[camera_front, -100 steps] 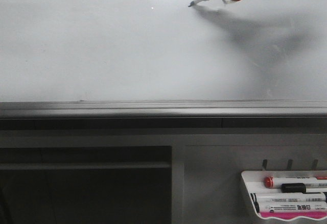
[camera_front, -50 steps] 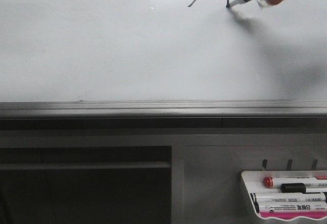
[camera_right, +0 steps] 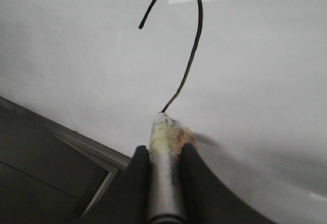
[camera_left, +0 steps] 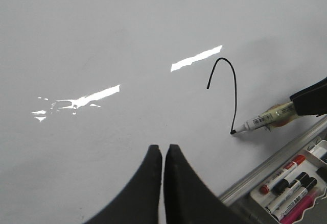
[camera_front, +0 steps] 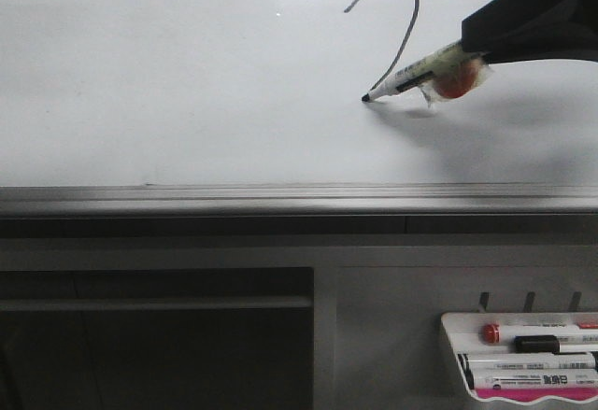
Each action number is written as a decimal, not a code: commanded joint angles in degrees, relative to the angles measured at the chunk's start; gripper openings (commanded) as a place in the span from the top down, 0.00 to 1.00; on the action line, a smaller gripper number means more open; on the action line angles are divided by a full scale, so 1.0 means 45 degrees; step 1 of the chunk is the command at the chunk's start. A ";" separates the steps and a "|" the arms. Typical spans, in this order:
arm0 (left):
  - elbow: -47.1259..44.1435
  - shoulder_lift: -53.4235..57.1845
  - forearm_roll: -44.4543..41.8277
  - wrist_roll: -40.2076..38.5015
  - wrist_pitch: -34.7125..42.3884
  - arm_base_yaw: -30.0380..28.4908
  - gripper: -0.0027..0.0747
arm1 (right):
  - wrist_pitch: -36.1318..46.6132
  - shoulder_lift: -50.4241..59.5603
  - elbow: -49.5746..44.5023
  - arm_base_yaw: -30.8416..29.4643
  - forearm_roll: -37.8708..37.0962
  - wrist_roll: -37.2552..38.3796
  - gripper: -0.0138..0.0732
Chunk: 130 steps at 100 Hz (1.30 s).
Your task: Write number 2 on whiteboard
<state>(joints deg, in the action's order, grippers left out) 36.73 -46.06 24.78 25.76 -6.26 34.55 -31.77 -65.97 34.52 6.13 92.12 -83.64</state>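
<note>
Right gripper [camera_right: 163,155] is clamped on a marker [camera_front: 411,76], tip touching the whiteboard [camera_front: 187,102] where the half-drawn number 2 [camera_front: 404,32] ends; left gripper [camera_left: 163,155] jaws are pressed together, holding nothing.

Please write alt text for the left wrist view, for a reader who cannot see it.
A marker held by the right gripper has drawn the curved top and long stroke of the number 2 on the whiteboard. The left gripper hovers shut, empty.

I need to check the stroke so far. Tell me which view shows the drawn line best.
The left wrist view: the whole line, hook and slanted stroke, sits clear of glare on the whiteboard. In the front view the line's top runs into the glare patch. The right wrist view shows it close, but the marker in the right claw covers its end.
</note>
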 commanded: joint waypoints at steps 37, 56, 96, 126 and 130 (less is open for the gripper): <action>0.0358 0.0114 0.0184 -0.0149 0.0979 0.0008 0.99 | 0.2955 0.2476 -0.1371 -0.0079 0.0337 0.0218 0.91; 0.0358 0.0114 0.0196 -0.0149 0.0979 0.0008 0.99 | 0.1164 0.4132 -0.1880 -0.0079 0.0337 0.0747 0.91; 0.0358 -0.0524 0.0214 -0.0040 0.1390 0.2338 0.95 | -0.3286 0.3591 0.0219 -0.0079 -0.1720 0.2625 0.91; 0.0438 -0.2372 0.0034 -0.0040 0.3090 0.5075 0.47 | -0.5625 0.2169 0.2144 -0.0079 -0.4144 0.3621 0.91; 0.0438 -0.2673 -0.0225 -0.0040 0.3402 0.5415 0.47 | -0.5751 0.2105 0.2241 -0.0079 -0.4240 0.3621 0.91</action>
<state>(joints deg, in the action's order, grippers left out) 36.73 -56.23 24.90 25.76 2.11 56.07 -55.05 -56.22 41.80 6.00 71.63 -67.56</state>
